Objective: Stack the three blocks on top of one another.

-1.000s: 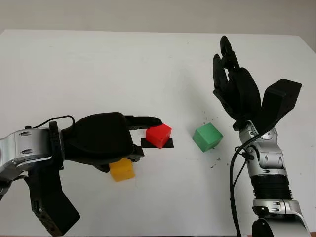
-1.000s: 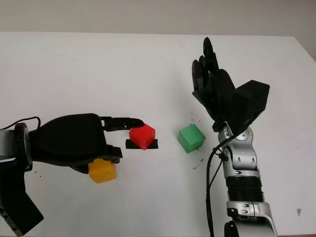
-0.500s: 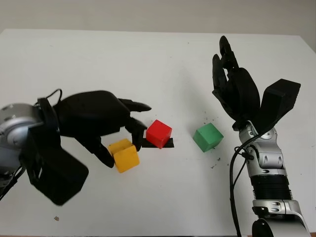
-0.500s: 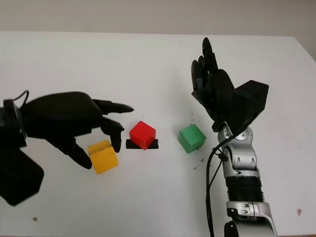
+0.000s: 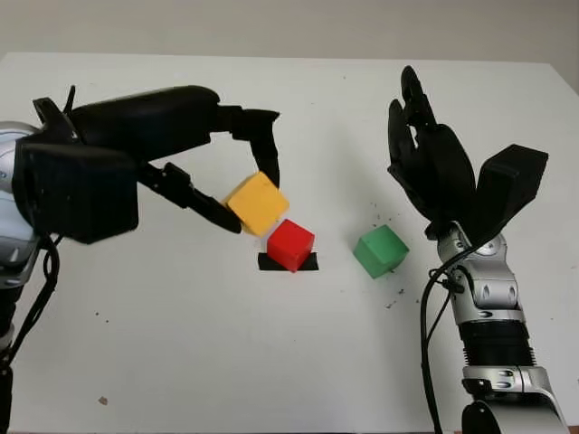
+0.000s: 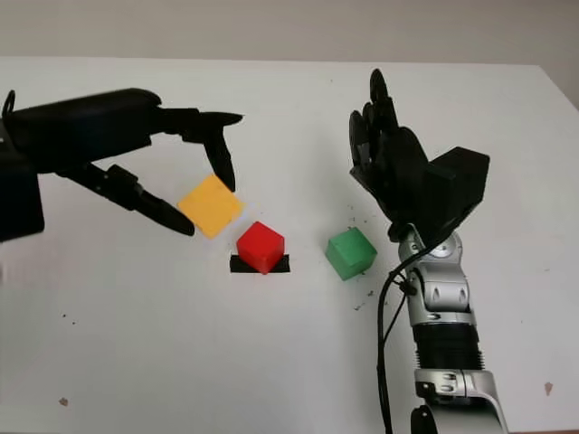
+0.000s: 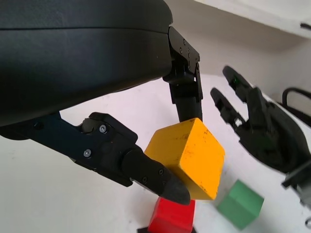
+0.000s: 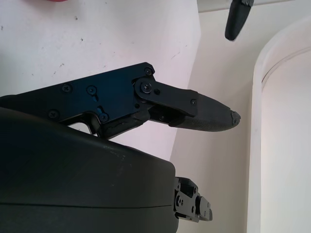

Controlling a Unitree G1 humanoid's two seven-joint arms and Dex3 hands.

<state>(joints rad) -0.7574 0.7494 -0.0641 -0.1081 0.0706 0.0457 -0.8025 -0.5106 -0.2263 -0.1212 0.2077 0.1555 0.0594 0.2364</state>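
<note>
And the yellow block (image 5: 257,202) is up off the table, pinched in the left hand (image 5: 237,177) and carried just left of and above the red block (image 5: 290,244); a second ago it sat on the surface beside red; placement looks next, though alignment is hard to judge; green block (image 5: 380,250) waits to the right, right hand (image 5: 425,154) raised open behind it.

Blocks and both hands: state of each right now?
yellow block: pinched in the left hand, lifted off the table, tilted.
red block: on the black tape mark, nothing stacked on it.
green block: on the table, apart from the red block.
left hand: shut on the yellow block.
right hand: open, raised behind the green block.
</note>
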